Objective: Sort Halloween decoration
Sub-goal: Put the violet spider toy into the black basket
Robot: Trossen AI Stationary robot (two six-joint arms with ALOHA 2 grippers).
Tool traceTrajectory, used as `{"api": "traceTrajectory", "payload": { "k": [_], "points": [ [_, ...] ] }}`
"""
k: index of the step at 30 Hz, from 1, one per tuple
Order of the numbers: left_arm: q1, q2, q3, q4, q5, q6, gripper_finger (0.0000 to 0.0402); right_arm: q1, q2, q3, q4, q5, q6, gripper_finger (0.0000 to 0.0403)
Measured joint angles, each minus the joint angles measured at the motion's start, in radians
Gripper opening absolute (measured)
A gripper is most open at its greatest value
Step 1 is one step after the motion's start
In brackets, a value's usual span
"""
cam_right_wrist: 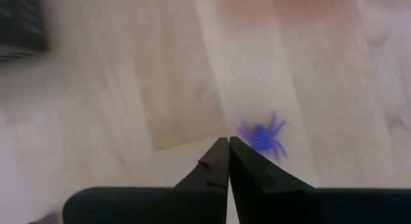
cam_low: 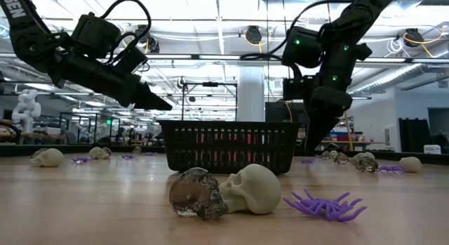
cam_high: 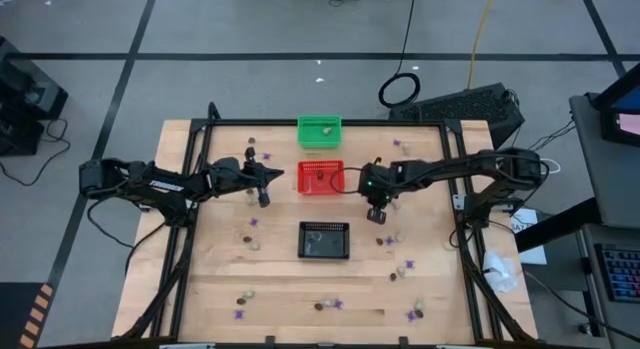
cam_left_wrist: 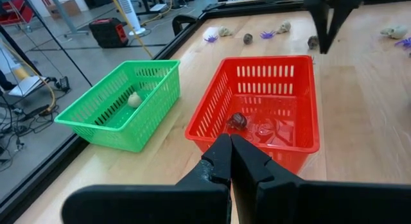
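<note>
The right hand (cam_right_wrist: 228, 142) is hanging above the wooden counter (cam_high: 280, 289), just to the right of the red rectangular mesh basket (cam_high: 321, 177). Its two dark fingers are pressed together with nothing between them. A small purple plastic spider (cam_right_wrist: 262, 137) is lying flat on the counter just beyond and slightly to one side of the fingertips, apart from them.

The left hand (cam_left_wrist: 230, 142) is hovering to the left of the red basket, its fingers likewise closed together and empty, pointing toward that basket.

The red basket is holding a dark brown skull trinket (cam_left_wrist: 237, 120). The green rectangular mesh basket (cam_high: 320, 131), at the far side of the counter, is holding one pale cream trinket (cam_left_wrist: 133, 99). The black rectangular mesh basket (cam_high: 325, 241) is sitting nearer the front of the counter.

Further purple, cream and brown trinkets are lying scattered across the counter, well apart from both hands. Closest to the low camera, a translucent dark skull (cam_low: 196, 194) is touching a pale cream skull (cam_low: 254, 189), with a purple spider (cam_low: 324, 205) just beside them.
</note>
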Motion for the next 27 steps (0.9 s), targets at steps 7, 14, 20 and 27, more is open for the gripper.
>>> {"api": "traceTrajectory", "payload": {
  "k": [7, 14, 20, 27],
  "points": [
    [0.000, 0.000, 0.000, 0.000, 0.000, -0.001, 0.0003, 0.021, 0.000, 0.000, -0.017, 0.171, 0.073, 0.0023],
    [0.000, 0.000, 0.000, 0.000, 0.000, -0.015, 0.0003, -0.017, 0.000, 0.000, -0.022, 0.106, 0.057, 0.0120],
    [0.000, 0.000, 0.000, 0.000, 0.000, -0.018, 0.0003, -0.079, 0.000, 0.000, -0.023, 0.053, 0.055, 0.0144],
    [0.000, 0.000, 0.000, -0.002, 0.000, -0.018, 0.0003, -0.106, 0.052, 0.001, -0.012, -0.027, 0.051, 0.0128]
  ]
}}
